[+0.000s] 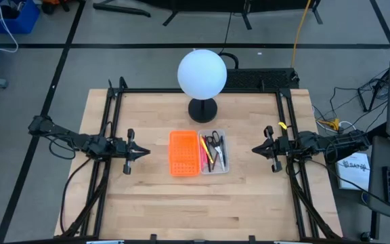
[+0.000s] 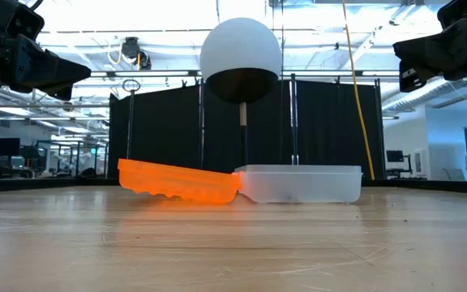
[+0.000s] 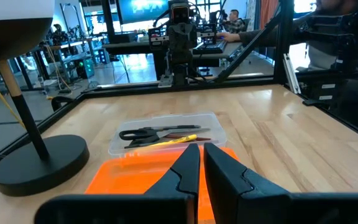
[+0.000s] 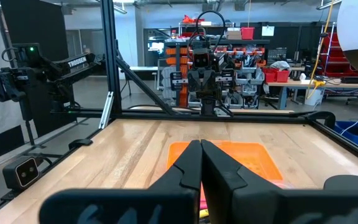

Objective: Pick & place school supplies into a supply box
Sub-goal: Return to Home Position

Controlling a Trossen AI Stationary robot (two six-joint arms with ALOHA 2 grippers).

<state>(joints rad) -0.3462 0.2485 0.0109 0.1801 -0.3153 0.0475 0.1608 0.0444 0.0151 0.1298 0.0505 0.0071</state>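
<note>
Supply box (image 1: 225, 163) lies between both arms' fingers (image 1: 137, 152); open.

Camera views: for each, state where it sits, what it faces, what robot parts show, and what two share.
High view: overhead, straight down on the table; both arms, left gripper and right gripper shut.
Low view: table height, level across to the orange piece and supply box; arms at top corners.
Left wrist view: faces the right arm; own shut fingers show.
Right wrist view: faces the left arm; likewise.
Both wrist views share the orange piece.
</note>
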